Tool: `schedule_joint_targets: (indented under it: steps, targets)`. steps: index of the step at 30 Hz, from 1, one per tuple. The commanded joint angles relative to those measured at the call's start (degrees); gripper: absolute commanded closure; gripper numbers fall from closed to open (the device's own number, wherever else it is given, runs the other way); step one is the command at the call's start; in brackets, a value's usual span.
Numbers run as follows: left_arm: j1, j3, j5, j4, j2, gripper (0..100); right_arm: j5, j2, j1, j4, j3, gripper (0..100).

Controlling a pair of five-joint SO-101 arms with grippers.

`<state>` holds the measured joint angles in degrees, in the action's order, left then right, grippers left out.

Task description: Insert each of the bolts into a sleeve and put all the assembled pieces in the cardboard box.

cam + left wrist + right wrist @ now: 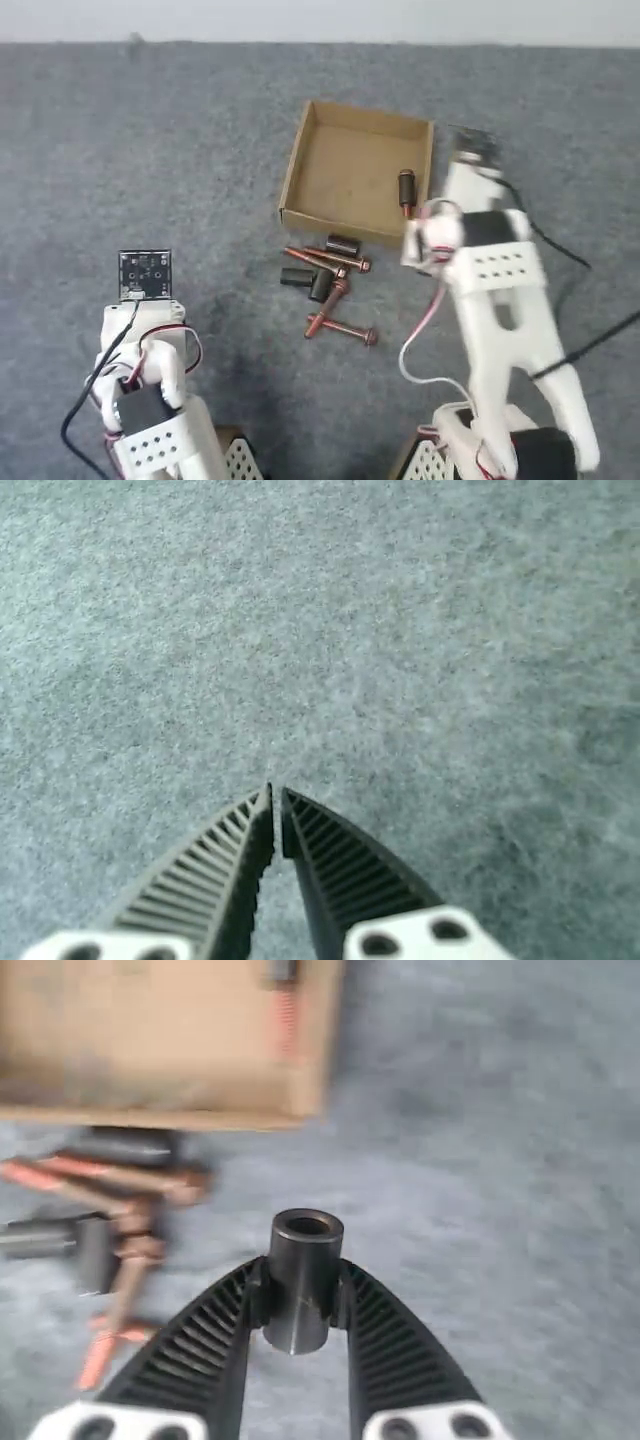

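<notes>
Clamping a dark sleeve at its middle, the right gripper stood narrowly open above the carpet, near the cardboard box corner. The sleeve's long axis ran crosswise to the pinch, open bore facing the wrist camera. The left gripper sat closed, empty.

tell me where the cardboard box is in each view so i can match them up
high view: cardboard box sits upper centre, just beyond the pile of bolts.
left wrist view: not in it; grey carpet under the left pincer.
right wrist view: cardboard box lies past the sleeve held in the right pincer, pile of bolts beside it.
shared landmark: the assembled piece against the box's wall.
</notes>
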<state>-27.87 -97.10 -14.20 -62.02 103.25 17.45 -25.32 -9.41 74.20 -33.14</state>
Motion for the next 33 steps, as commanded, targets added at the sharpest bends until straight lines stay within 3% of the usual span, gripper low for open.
schedule_joint_targets:
  steps: [1,10,19,26,33]
  targets:
    - [0.18,0.48,-0.79,0.53,0.62,99,-4.22,-3.12,10.77,-1.19,-2.64,99.2]
    - [0.18,0.48,-0.62,0.7,0.62,99,-10.81,-2.68,36.09,-11.3,-14.86,99.2]
    - [0.7,0.57,-0.44,4.48,0.97,99,-16.35,-2.68,44.79,-7.25,-17.32,99.2]
    - [7.74,1.01,-0.79,5.54,0.97,99,-16.44,-3.3,53.41,-8.31,-19.08,99.3]
    - [13.01,7.16,-0.53,1.93,0.44,99,-16.62,-3.3,54.11,-8.31,-19.96,99.3]
